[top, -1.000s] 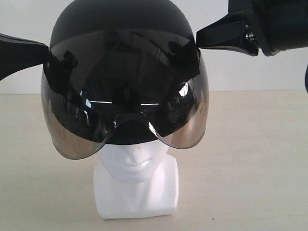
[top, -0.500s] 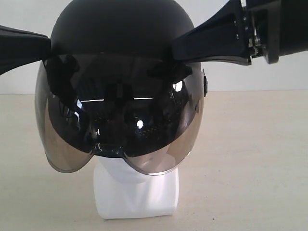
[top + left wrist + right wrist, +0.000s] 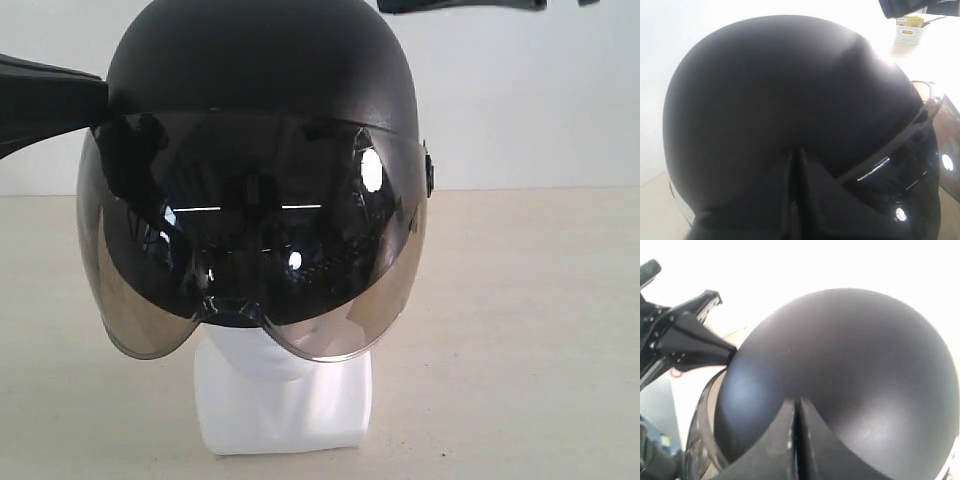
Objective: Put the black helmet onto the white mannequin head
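Observation:
The black helmet (image 3: 260,70) sits over the white mannequin head (image 3: 285,400), whose chin and base block show below the smoky visor (image 3: 250,260); the face is hidden. My left gripper (image 3: 100,95) is shut, its tips against the helmet's left side above the visor edge. The left wrist view shows the same shut tips (image 3: 796,152) on the shell (image 3: 780,90). My right gripper (image 3: 390,5) is only a dark strip at the top edge, above and clear of the helmet. It is shut (image 3: 796,404) and hovers over the dome (image 3: 855,355).
The pale tabletop (image 3: 520,330) spreads around the base, with a white wall behind it. A small white basket (image 3: 910,31) stands far off on the table. The left arm (image 3: 685,340) shows beyond the helmet in the right wrist view.
My right gripper left the helmet's upper right side and rose to the top edge. The helmet settled lower and more level over the head. The left gripper stayed put.

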You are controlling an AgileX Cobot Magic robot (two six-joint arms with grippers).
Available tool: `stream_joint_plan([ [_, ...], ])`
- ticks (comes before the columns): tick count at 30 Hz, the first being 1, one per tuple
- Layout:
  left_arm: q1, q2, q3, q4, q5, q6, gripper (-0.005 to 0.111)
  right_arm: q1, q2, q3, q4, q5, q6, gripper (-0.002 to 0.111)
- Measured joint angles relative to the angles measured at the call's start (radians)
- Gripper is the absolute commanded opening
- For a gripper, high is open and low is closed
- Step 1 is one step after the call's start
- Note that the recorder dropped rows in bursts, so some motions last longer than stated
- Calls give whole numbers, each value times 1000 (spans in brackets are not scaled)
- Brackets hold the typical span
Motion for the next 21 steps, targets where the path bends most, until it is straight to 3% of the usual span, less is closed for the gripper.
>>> stream_joint_plan([
  [14, 0, -25, -105, 7, 25, -4, 4, 2, -3, -26, -18, -105, -40, 0],
  [21, 0, 31, -256, 7, 18, -4, 4, 54, -3, -61, -11, -82, -101, 0],
])
